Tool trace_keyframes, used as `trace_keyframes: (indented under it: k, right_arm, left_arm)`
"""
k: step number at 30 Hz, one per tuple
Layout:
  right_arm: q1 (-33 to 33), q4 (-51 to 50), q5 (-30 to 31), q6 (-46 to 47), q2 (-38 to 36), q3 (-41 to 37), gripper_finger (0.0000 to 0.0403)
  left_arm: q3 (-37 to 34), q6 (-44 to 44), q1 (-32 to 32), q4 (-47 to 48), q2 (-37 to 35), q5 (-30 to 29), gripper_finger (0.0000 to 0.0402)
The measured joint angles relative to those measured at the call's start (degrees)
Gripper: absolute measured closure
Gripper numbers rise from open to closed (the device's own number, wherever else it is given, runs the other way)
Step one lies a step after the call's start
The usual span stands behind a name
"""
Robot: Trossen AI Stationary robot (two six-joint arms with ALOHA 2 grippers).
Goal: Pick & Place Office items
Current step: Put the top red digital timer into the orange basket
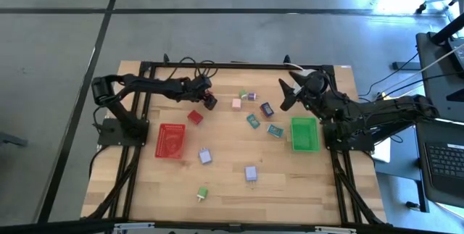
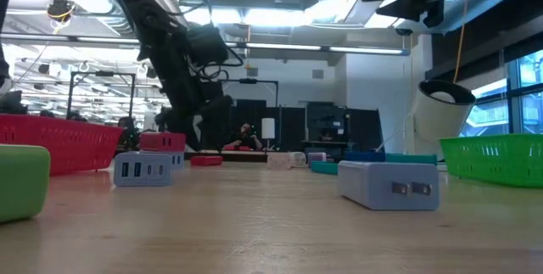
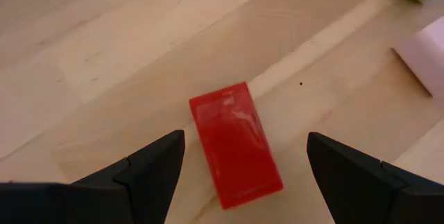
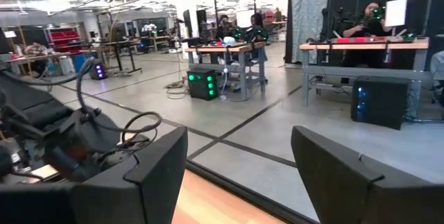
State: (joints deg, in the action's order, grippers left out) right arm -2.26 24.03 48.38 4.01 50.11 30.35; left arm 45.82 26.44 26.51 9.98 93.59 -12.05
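Left gripper: jaws spread wide, empty, poised above the small glossy red rectangular block, which lies flat on the bare wooden table between the fingers and well beyond the red mesh tray.
Right gripper: raised near the far edge behind the green mesh tray, jaws parted, idle.
Remaining small blocks: scattered mid-table.
Step, as judged: pre-grasp on the red block.
Next move calls for: descent, then closure across the narrow sides.
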Motion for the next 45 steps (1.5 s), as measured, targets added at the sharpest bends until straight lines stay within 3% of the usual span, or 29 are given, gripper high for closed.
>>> trace_keyframes:
  k: [5,15,19,26,28,37,45]
  right_arm:
    - [1.12,-0.04,0.0,0.0,0.0,0.0,0.0141]
    - [1.22,-0.5,0.0,-0.17,0.0,0.0,0.0141]
    - [1.22,-1.33,0.02,-0.14,0.0,0.0,0.0141]
    - [1.22,-2.19,0.02,-0.11,0.0,0.0,0.0141]
    - [1.22,-2.21,0.02,-0.09,0.0,0.0,0.0141]
    - [1.22,-2.23,0.07,-0.3,0.0,-0.02,0.0141]
    - [1.24,-2.25,0.22,-0.35,0.07,-0.02,0.0141]
  left_arm:
    - [0.0,3.15,-0.74,-0.08,2.62,-4.93,0.01]
    - [0.11,4.39,-1.13,-1.25,5.41,-5.21,0.0109]
    - [0.11,4.37,-1.45,-1.33,5.5,-6.14,0.0145]
    - [0.11,4.39,-1.49,-1.28,5.56,-7.5,0.0246]
    - [0.1,4.36,-1.45,-1.44,5.38,-7.1,0.025]
    - [-0.11,2.06,-1.45,-10.76,-0.87,2.56,0.025]
    - [-0.09,-3.8,-3.09,-33.81,-7.98,17.04,0.025]
